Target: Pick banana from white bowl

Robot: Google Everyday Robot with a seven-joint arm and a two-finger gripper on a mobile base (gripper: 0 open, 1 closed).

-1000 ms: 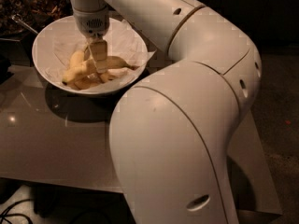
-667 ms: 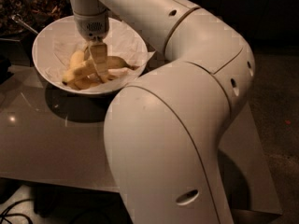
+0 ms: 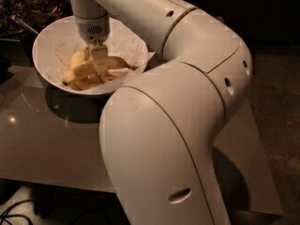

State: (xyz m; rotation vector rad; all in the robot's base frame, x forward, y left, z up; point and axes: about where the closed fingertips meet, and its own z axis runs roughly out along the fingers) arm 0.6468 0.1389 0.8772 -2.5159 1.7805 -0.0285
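The white bowl (image 3: 47, 46), lined with crinkled white paper, stands at the back left of a grey table. Several pale yellow bananas lie in it. The longest banana (image 3: 82, 70) lies across the middle, slanting down to the left. My gripper (image 3: 99, 62) reaches straight down into the bowl from the grey wrist above it. It is right at the long banana's middle, touching or overlapping it. The lower right rim of the bowl is hidden behind my arm.
My large white arm (image 3: 178, 125) fills the centre and right of the view and hides much of the grey table (image 3: 42, 139). Dark clutter (image 3: 28, 8) sits behind the bowl at top left. The table's right edge drops to a dark floor (image 3: 276, 102).
The arm's big elbow joint has drifted left in the view. The gripper stays down in the bowl at the long banana, perhaps slightly lower.
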